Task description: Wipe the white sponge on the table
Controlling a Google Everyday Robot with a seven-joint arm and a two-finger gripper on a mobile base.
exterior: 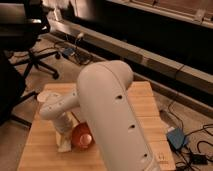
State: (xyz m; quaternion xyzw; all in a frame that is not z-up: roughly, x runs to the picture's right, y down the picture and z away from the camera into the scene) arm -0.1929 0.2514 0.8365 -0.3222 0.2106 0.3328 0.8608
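Note:
My gripper (pixel 64 144) hangs at the end of the white forearm, tip down on the table (pixel 142 107) near its front left part. It is shut on the white sponge (pixel 63 148), a pale flat piece pressed against the light wooden planks. The big white upper arm link (pixel 112 115) fills the middle of the view and hides much of the tabletop. Just right of the gripper, almost touching it, sits a brown-orange bowl (pixel 83 137).
A small white object (pixel 39 97) stands near the table's far left corner. A black office chair (pixel 27 35) is on the floor at the back left. A blue box (pixel 177 138) and cables lie on the floor to the right.

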